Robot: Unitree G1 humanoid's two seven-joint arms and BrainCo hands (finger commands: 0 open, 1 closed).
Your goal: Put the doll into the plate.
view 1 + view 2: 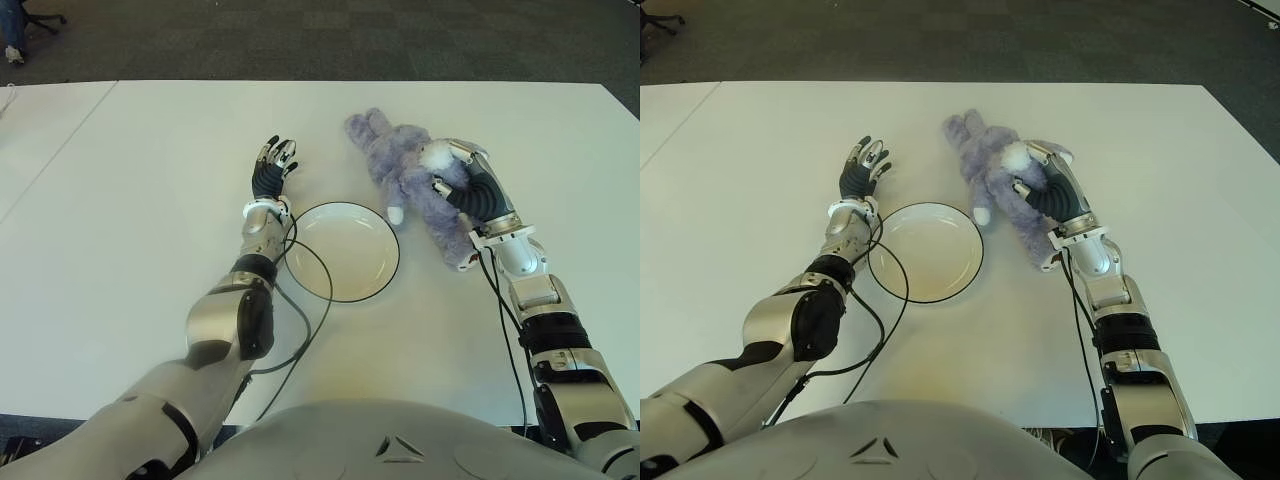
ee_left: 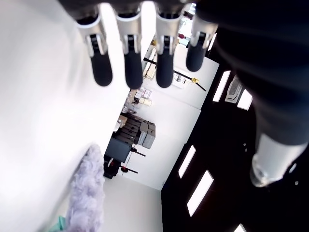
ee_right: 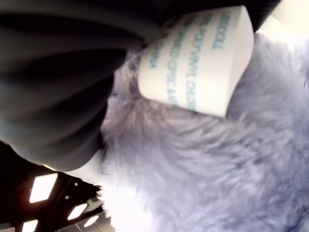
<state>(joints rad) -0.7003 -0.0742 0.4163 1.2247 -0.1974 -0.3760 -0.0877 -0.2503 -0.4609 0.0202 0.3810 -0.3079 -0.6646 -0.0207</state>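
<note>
A purple plush doll lies on the white table, just right of and behind the white plate with a dark rim. My right hand lies on the doll's right side, its fingers curled into the fur. In the right wrist view the fur and a white sewn-in label fill the picture right against the palm. My left hand shows beside the plate on its left, fingers stretched out straight and holding nothing.
A black cable loops from the left forearm across the plate's near-left rim. The table's far edge borders dark carpet. Bare tabletop spreads to the left and right.
</note>
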